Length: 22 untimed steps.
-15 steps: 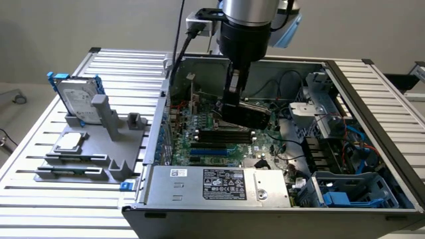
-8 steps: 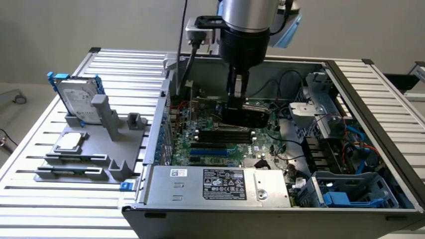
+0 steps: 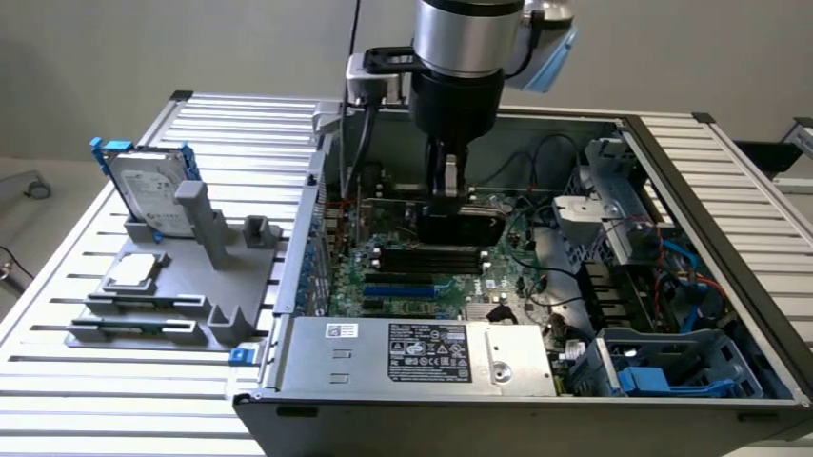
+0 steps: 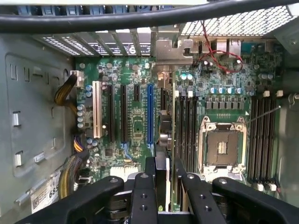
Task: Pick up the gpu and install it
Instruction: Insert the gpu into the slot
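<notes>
- While clamped edge-on between the jaws, the gpu (image 3: 460, 228) (image 4: 166, 133), a slim card with black shroud, thin green board and silver metal end bracket, stands upright inside the open case, low over the board.
- Black two-fingered gripper (image 3: 451, 195) (image 4: 164, 163): jaws clenched on the gpu, one of the fingers (image 4: 142, 196) against each face. The card runs out from between them toward the case's rear wall, bracket end farthest away.
- Green motherboard (image 3: 420, 276) (image 4: 135, 126): directly beneath the card. In the wrist view the card lies between the long blue expansion slot (image 4: 150, 112) and the bank of black memory slots (image 4: 187, 130). Its lower edge has not yet entered a slot.
- Square metal-framed processor socket (image 4: 222, 147): beyond the memory slots, apart from the card.
- Grey metal computer case (image 3: 711, 181): lies open on the slatted aluminium table (image 3: 76, 381).
- Grey holder tray (image 3: 190, 286), outside the case at the exterior view's left: carries the silver hard drive with blue frame (image 3: 147, 195) upright and the small square silver chip (image 3: 133, 274) lying flat.
</notes>
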Available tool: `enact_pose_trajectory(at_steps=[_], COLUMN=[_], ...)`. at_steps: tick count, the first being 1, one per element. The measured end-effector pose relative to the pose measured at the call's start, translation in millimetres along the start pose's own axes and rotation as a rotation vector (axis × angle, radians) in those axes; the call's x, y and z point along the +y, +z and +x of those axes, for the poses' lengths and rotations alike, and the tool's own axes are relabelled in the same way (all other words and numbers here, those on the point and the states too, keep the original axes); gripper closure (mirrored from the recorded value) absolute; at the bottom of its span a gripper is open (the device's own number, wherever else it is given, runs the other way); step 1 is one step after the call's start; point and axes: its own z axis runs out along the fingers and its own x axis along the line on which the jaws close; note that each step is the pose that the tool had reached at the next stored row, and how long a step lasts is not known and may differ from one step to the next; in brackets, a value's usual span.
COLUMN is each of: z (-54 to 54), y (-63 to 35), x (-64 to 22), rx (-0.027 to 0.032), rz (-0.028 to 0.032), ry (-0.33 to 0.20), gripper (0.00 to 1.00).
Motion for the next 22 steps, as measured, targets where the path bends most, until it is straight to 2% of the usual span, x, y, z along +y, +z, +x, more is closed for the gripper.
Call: enact_pose_trajectory(at_steps=[3, 4, 11, 22], z=[0.8, 2.2, 15.1, 16.7], y=[3.7, 4.2, 5.8, 9.1], x=[10.7, 11.6, 13.8, 18.0], rx=[-0.0018, -0.0023, -0.0031, -0.0031], rz=[0.0000, 0.0000, 0.0000, 0.0000], ry=[-0.004, -0.005, -0.012, -0.013], gripper=[0.74, 0.74, 0.74, 0.74])
